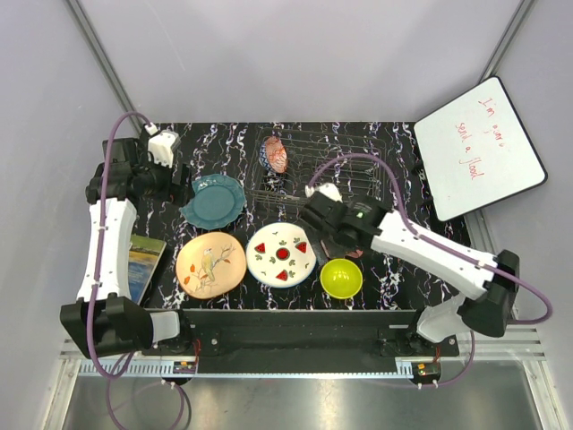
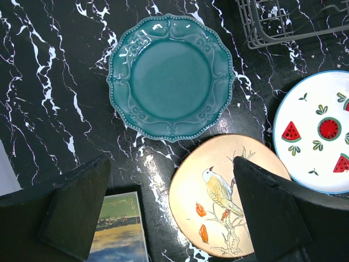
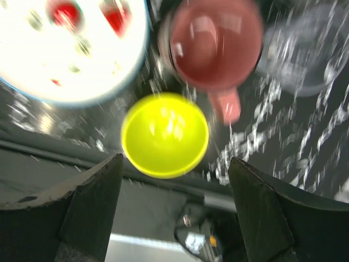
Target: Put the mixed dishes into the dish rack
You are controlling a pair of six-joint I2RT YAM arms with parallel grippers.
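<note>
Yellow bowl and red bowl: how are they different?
The lime-yellow bowl sits upright on the table; the red patterned bowl stands tilted on its side in the dish rack. The lime-yellow bowl is plain and one colour; the red patterned bowl has markings. Both are round bowls.

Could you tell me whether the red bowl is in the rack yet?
In: the red bowl sits inside the rack, at its left end.

Bare marble table [image 1: 219, 148] behind the teal plate [image 1: 213, 199]; peach floral plate [image 1: 210, 264] and white plate [image 1: 282, 253] crowd its near side
</note>
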